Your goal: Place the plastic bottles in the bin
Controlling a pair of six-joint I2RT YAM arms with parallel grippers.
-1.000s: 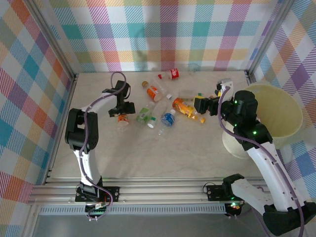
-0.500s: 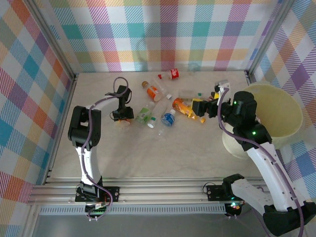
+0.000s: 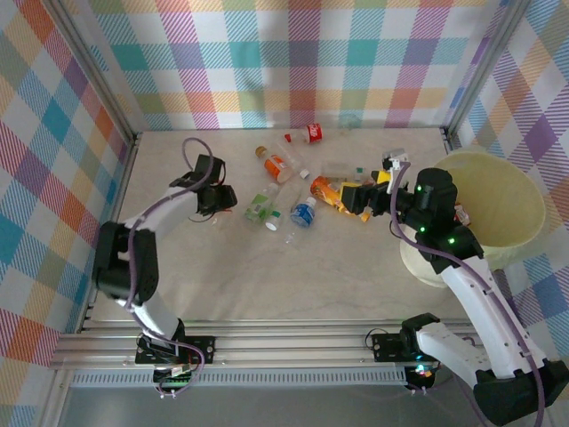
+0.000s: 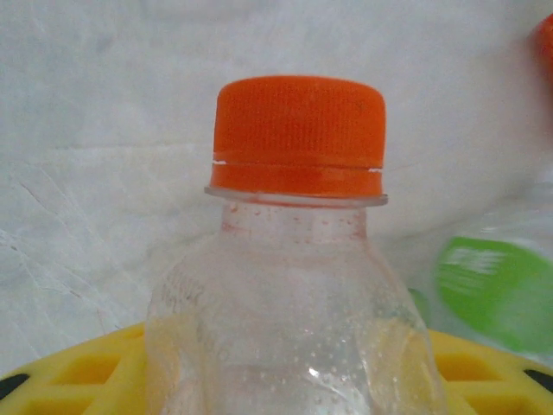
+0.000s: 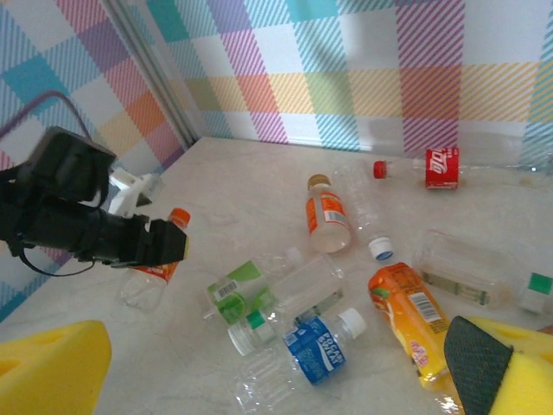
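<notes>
My left gripper [image 3: 216,197] [image 4: 294,380] is shut on a clear bottle with an orange cap [image 4: 298,138], its yellow pads pressing both sides of the shoulder. That bottle [image 5: 155,268] lies at the left of the pile. Other bottles lie mid-table: an orange-labelled one [image 3: 277,165], a red-labelled one [image 3: 313,133], a green-labelled one [image 3: 260,209], a blue-labelled one [image 3: 303,213] and an amber juice bottle [image 3: 327,189]. My right gripper [image 3: 356,197] [image 5: 276,380] hangs open above the amber bottle [image 5: 410,316], holding nothing. The cream bin [image 3: 533,191] stands at the right.
A clear bottle [image 5: 268,385] lies beside the blue-labelled bottle [image 5: 318,350]. Another clear bottle with a green cap [image 5: 484,281] lies at the pile's right end. Checked walls enclose the table on three sides. Bare tabletop [image 3: 267,285] stretches in front of the pile.
The left arm has swung its elbow down and left, and its gripper now grips the orange-capped bottle. The right gripper has edged left over the amber bottle.
</notes>
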